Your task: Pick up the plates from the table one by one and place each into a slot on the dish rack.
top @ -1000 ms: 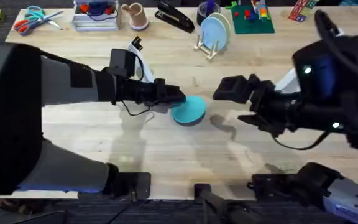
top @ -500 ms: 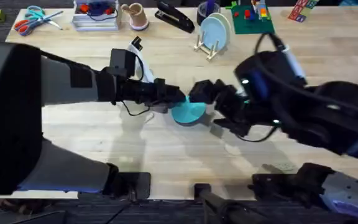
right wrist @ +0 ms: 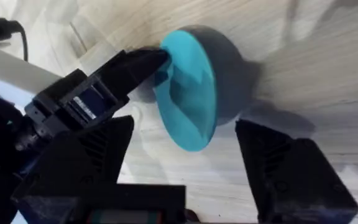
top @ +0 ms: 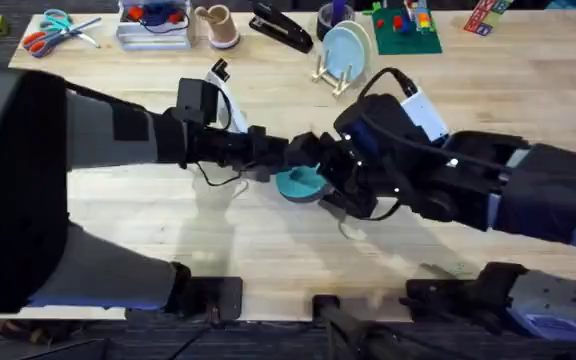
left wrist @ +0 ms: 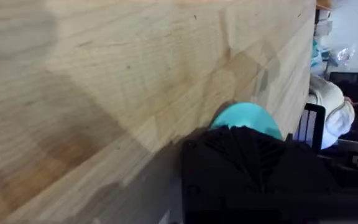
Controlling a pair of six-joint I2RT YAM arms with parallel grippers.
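Overhead, the left gripper (top: 280,155) pinches the rim of the turquoise plate (top: 301,183) at mid-table (top: 268,250), tilted up on edge, while the right gripper (top: 320,172) closes in from the other side. The pale blue plate (top: 345,52) already stands in the dish rack (top: 334,72) at the far edge.

From the left wrist, only a sliver of turquoise plate (left wrist: 246,117) shows past a dark finger — consistent with a pinch.

From the right wrist, the right gripper (right wrist: 191,152) is spread wide, its fingers (right wrist: 284,171) straddling the upright turquoise plate (right wrist: 188,93), which the left gripper (right wrist: 135,65) holds by its rim. A clean handover probably means centring the plate between the pads and closing firmly before the left lets go — otherwise it may slip.
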